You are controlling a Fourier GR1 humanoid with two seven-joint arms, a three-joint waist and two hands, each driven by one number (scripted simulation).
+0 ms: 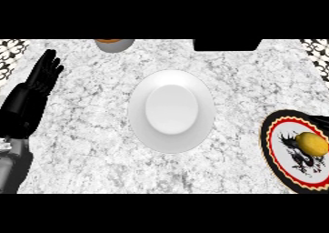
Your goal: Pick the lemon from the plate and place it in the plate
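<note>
Lemon waiting on the patterned plate, not yet picked up.

The left hand (40,77) rests with fingers straight and apart, holding nothing. Well to its right sits the white plate (171,110); farther right, the lemon (313,143) lies on the patterned plate (278,154). Only the fingertips of the right hand show, at the right edge. Being round, the lemon may roll away from closing fingers.

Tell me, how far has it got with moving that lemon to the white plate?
Nothing looks done yet. The lemon lies on the patterned plate at the right edge, and the white plate in the middle holds nothing. Nothing is in hand: the left hand rests open at the left edge, and only the fingertips of the right hand show at the right edge. Left: grasping the lemon, carrying it over, setting it down.
</note>
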